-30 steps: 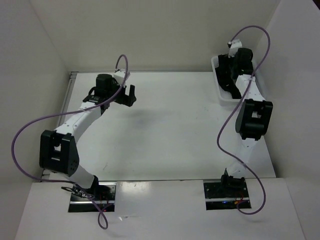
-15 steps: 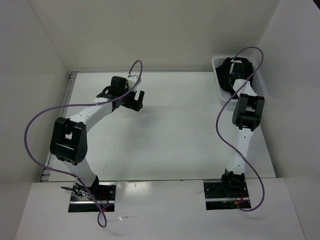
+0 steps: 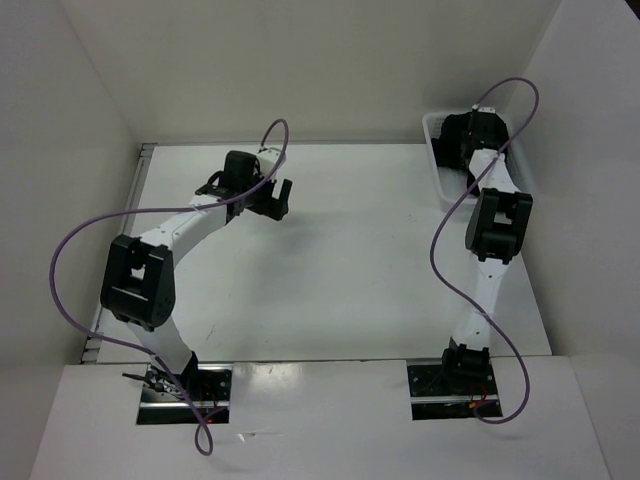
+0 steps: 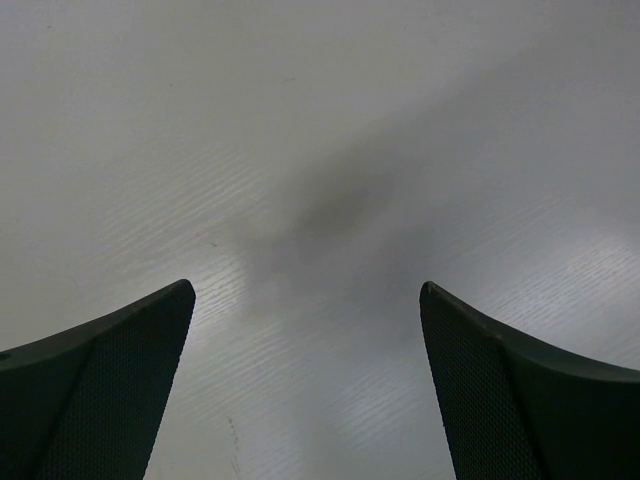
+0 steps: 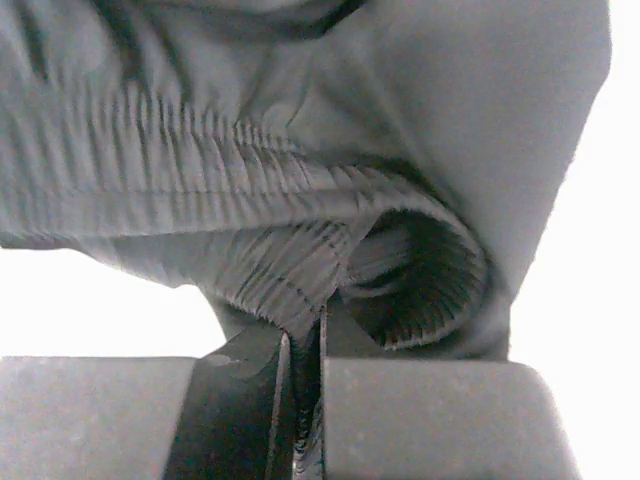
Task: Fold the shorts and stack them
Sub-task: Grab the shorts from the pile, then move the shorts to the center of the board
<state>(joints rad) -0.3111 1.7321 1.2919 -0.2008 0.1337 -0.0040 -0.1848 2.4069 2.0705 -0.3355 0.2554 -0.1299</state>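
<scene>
Black shorts [image 5: 300,150] bunched in the basket [image 3: 434,160] at far right, right gripper [image 5: 305,345] jaws pinched on their ribbed waistband, left gripper [image 4: 305,300] jaws wide above the surface [image 3: 350,260], far left.

Pinches, with the right gripper [image 5: 305,345], a ribbed waistband fold of the shorts [image 5: 300,120] — jaws nearly together. Curls into a loop just right of the pinch.

Crumpled black shorts [image 5: 300,130] in white basket [image 3: 437,172]
</scene>
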